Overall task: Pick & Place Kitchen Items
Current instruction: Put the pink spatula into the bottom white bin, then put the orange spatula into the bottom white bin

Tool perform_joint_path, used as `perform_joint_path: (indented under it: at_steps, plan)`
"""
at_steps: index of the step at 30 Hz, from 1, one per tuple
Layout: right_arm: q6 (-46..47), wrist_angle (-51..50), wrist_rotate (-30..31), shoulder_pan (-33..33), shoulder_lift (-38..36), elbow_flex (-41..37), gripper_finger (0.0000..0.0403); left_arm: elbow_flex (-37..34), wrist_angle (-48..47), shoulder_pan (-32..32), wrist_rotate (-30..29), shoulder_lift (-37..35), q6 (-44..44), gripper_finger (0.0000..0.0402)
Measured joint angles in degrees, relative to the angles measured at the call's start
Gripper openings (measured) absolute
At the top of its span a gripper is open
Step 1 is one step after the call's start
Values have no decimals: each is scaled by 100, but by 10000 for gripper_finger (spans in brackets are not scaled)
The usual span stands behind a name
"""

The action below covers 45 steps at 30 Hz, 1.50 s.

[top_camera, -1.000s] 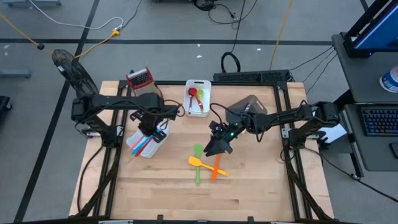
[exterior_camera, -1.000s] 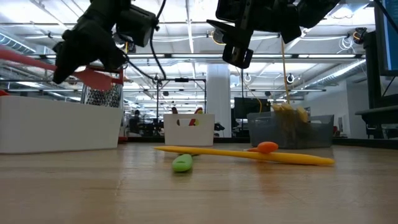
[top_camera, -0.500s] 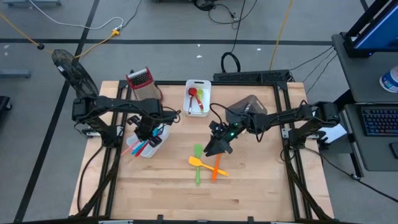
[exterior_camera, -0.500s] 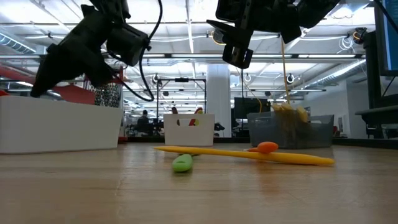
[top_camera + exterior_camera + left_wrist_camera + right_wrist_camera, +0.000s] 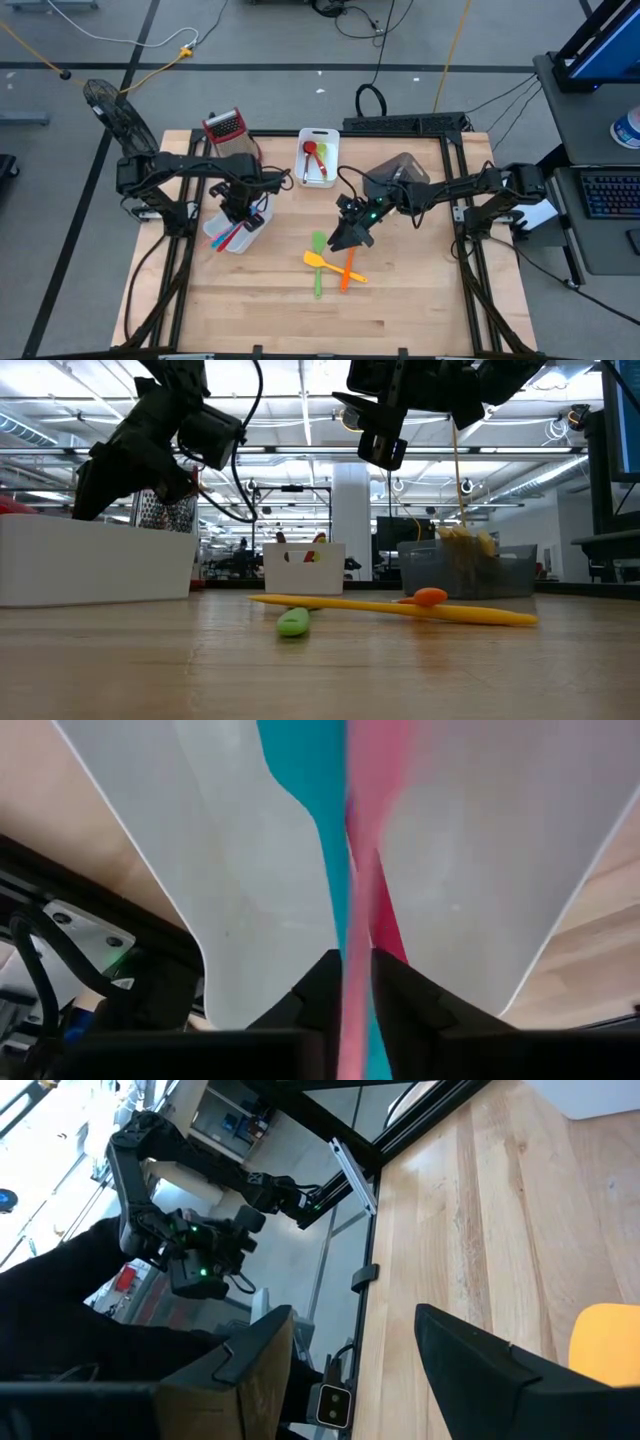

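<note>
Left gripper (image 5: pixel 240 212) sits over the white bin (image 5: pixel 262 223) near the bench's left edge, jaws narrow with a pink utensil (image 5: pixel 357 920) between the fingertips; can't tell whether it's clamped or already slack. The pink handle points down into the bin alongside a teal utensil (image 5: pixel 305 790) and a red one (image 5: pixel 395 932), so I read this as the drop-off step, utensils being stacked lengthwise so they fit the bin. Box grater (image 5: pixel 228 128) with red handle stands at the bench's back-left corner, not part of the job. Small white tray (image 5: pixel 303 168) at the back edge, middle, holds a red spoon (image 5: pixel 310 150) and a green piece (image 5: pixel 322 152). Right gripper (image 5: pixel 345 240) hangs mid-bench, jaws wide and empty, high above the loose pile: green utensil (image 5: pixel 319 265), yellow spatula (image 5: pixel 318 260), orange utensil (image 5: pixel 346 271), crossed over each other. Low view shows yellow lying on top of green, so yellow or orange looks the easier first pick. Grey bin (image 5: pixel 405 170) sits behind the right arm near the back edge. Judgement: most items binned, three left on the bench; crossed handles could drag each other on lift.
</note>
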Motion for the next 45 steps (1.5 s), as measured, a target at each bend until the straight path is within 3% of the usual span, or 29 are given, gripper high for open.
perform_joint_path:
  at_steps: [15, 26, 34, 40, 45]
  plan:
    - [2, 0, 2, 0, 0, 0, 207, 2, -111, 27, 38, -161, 110, 146]
    - [-771, -86, 0, 2, 0, 0, 201, 24, 40, 5, -639, -1834, -682, 147]
    - [-608, -136, -1, 38, 0, 0, 201, 24, 1602, -315, -1312, -3456, -1258, 147]
    - [-612, -217, -2, 81, -2, 0, 203, 26, 3164, -746, -1944, -4169, -768, 147]
    - [-612, -214, 0, 79, -2, 0, 203, 26, 3781, -1205, -2395, -4380, -325, 147]
